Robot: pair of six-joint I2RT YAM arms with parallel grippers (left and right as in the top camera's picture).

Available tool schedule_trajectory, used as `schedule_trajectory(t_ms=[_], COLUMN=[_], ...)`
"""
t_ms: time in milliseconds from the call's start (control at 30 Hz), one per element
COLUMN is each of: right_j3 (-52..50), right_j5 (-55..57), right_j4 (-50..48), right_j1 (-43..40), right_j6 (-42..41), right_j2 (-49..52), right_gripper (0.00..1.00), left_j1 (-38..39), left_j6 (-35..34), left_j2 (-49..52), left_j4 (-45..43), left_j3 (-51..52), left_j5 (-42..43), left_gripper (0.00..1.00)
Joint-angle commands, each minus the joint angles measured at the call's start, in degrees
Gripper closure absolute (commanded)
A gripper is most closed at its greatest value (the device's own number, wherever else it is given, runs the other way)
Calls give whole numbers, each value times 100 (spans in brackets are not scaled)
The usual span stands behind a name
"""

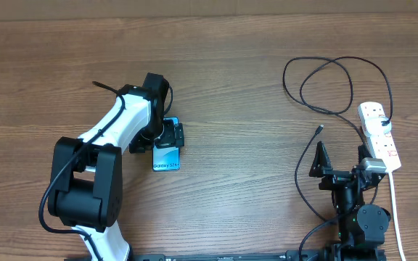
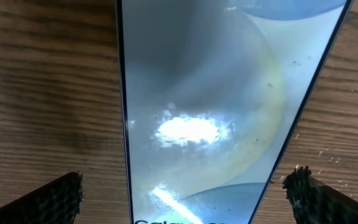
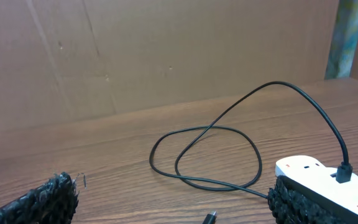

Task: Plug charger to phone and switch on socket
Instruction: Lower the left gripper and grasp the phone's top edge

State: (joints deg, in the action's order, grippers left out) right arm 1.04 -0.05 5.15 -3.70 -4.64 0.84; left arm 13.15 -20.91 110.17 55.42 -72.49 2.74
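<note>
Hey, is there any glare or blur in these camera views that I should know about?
Left wrist view: a bright white glare patch sits on the phone screen, washing out its centre. Right wrist view: the charger cable is sharp, under flat light. Overhead view: even light, nothing washed out.

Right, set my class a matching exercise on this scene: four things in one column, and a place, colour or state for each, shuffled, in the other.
Column one:
1. phone
2. charger
3. socket
4. right gripper

Column two:
A. open, holding nothing
B. lying between the fingers of the left gripper
C. white and elongated
D. black, thin and looped

Pairs: 1-B, 2-D, 3-C, 4-A
</note>
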Motion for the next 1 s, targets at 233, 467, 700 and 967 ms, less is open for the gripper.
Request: schedule_trajectory(t_ms=[233, 467, 700, 967], right_j3=[-59, -59, -59, -59], right_j5=[-4, -4, -4, -4], right_j4=[-33, -33, -33, -33], right_j1=[-11, -11, -11, -11], right_j6=[22, 22, 22, 22], right_j2=[-66, -68, -68, -68], right_gripper=[0, 0, 0, 0], left_j1=[184, 256, 258, 260], left_j6=[-98, -452, -527, -361], left_j2=[20, 22, 22, 103], left_j4=[-328, -448, -490, -949], left_j3=[-105, -55, 68, 511], left_j5=[-35, -490, -568, -343], left_gripper=[0, 0, 0, 0])
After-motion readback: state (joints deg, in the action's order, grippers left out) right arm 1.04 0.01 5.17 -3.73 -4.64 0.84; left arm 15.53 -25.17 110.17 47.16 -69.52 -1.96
